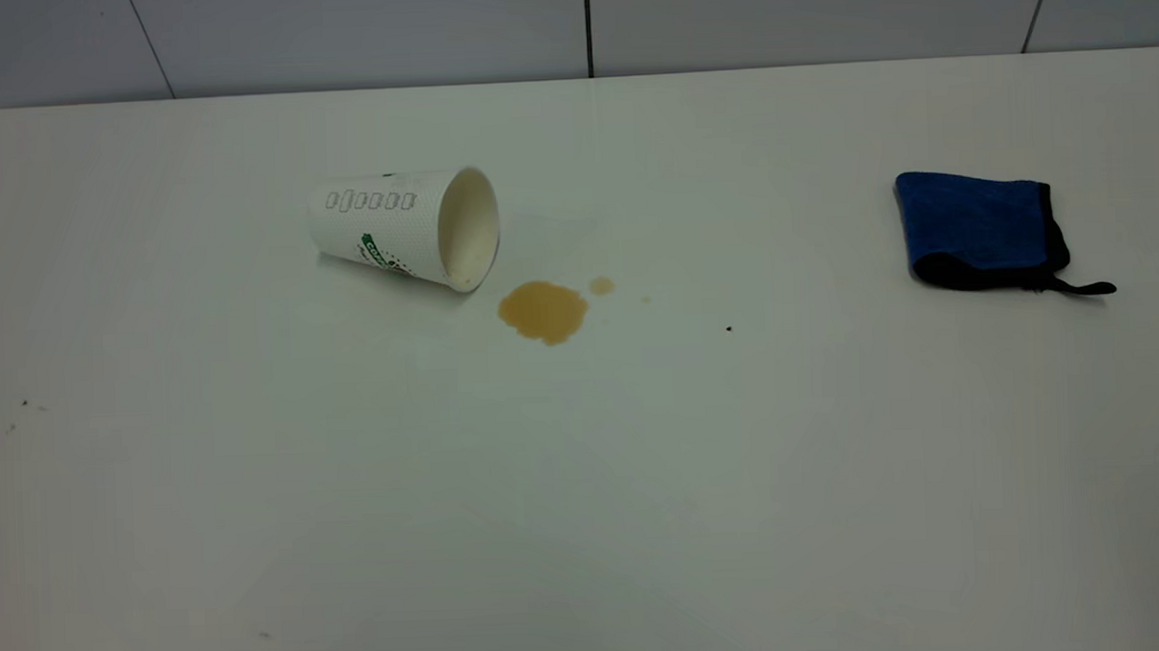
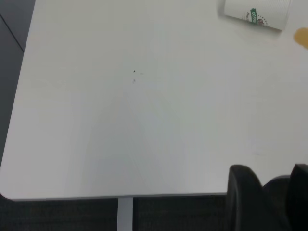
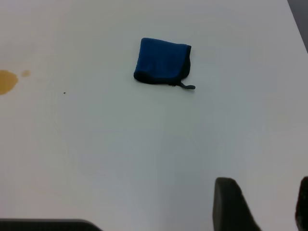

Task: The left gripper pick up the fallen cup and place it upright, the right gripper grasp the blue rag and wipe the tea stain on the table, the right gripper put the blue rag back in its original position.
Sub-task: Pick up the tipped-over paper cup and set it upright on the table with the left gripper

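The paper cup (image 1: 405,229) lies on its side on the white tabletop (image 1: 585,479), mouth turned toward the amber tea stain (image 1: 543,311), which sits just beside the rim with a small satellite drop close by. The blue rag (image 1: 981,230) lies well apart on the right arm's side, folded, with its black loop tail trailing off one corner. Nothing has been done yet: the cup is down, the stain unwiped, the rag untouched. The left end effector (image 2: 269,197) hangs near the tabletop's edge, far from the cup, with its dark fingers spread and holding nothing; the right end effector (image 3: 262,204) hangs likewise, well short of the rag, fingers apart and empty. The risk I see is the cup: it is light and round, so a grip that lands off-centre could roll it into the puddle or crush its thin wall. The exterior view shows cup, stain and rag together but neither arm; only the wrist views show the end effectors, and each catches just one of the two objects.
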